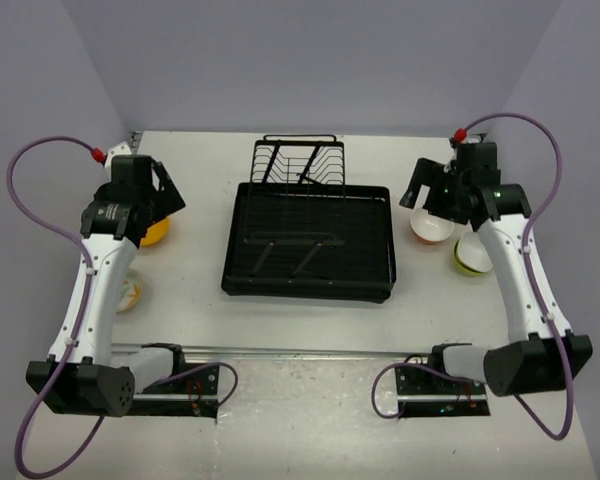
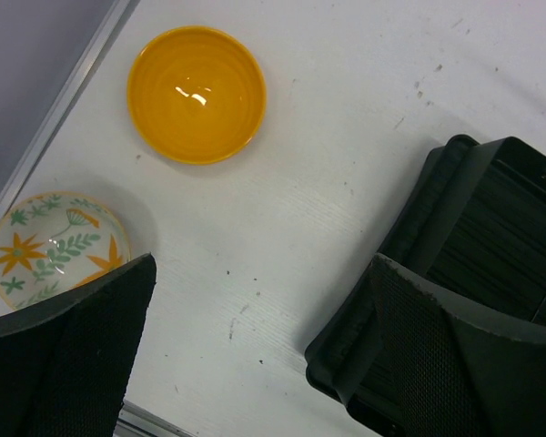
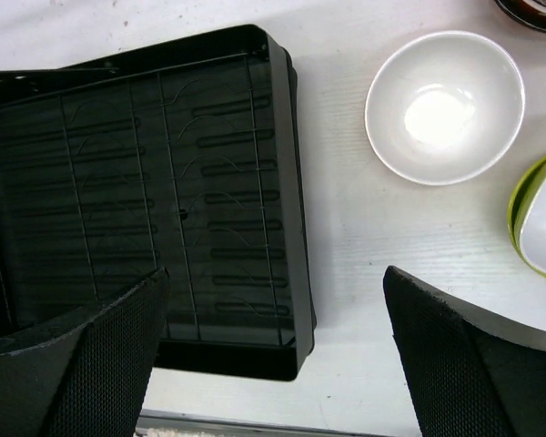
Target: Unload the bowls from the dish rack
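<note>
The black dish rack (image 1: 308, 240) sits mid-table, its wire part (image 1: 300, 165) at the back; no bowl shows in it. Left of it, a yellow-orange bowl (image 2: 197, 94) and a floral bowl (image 2: 50, 246) rest on the table. My left gripper (image 2: 262, 273) hangs open above bare table between them and the rack's corner (image 2: 491, 237), holding nothing. On the right lie a bowl with a white inside (image 3: 444, 107) and a lime green bowl (image 3: 537, 214). My right gripper (image 3: 275, 282) is open and empty over the rack's right edge (image 3: 291, 182).
A dark bowl rim (image 3: 532, 11) shows at the top edge of the right wrist view. Grey walls (image 1: 40, 100) close in the table on three sides. A metal rail (image 1: 300, 352) runs along the near edge by the arm bases.
</note>
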Robot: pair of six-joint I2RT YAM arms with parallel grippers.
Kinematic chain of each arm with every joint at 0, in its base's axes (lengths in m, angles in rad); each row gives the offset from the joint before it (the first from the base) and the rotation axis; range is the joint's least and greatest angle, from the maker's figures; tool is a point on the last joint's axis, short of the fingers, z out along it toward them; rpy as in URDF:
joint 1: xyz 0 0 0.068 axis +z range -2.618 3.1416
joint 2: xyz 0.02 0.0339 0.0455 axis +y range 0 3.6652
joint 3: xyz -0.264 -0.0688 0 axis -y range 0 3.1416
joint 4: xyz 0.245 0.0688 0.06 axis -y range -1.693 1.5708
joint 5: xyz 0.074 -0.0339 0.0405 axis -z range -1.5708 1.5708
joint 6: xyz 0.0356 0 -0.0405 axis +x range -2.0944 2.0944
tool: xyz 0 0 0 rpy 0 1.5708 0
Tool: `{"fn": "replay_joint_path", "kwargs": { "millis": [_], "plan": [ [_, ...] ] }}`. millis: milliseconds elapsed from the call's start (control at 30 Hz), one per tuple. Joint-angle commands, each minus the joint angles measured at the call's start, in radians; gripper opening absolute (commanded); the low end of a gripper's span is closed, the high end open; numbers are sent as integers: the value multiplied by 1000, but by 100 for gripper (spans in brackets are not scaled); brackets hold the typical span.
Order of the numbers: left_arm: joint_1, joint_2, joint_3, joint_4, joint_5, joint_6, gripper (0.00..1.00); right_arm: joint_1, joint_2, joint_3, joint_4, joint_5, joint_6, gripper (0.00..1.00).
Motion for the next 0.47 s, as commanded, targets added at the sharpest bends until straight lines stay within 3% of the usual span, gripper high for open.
{"fn": "replay_joint_path", "kwargs": {
  "millis": [0,167,433],
  "plan": [
    [-14,-33,21,28,-38,24,100,0,-168,-60,59,35,18,99],
    [-36,-63,-5,31,-84,33,100,2,-352,-136,100,17,48,99],
    [-57,-122,-49,39,-150,35,100,34,-502,-258,99,-43,41,99]
  ]
}}
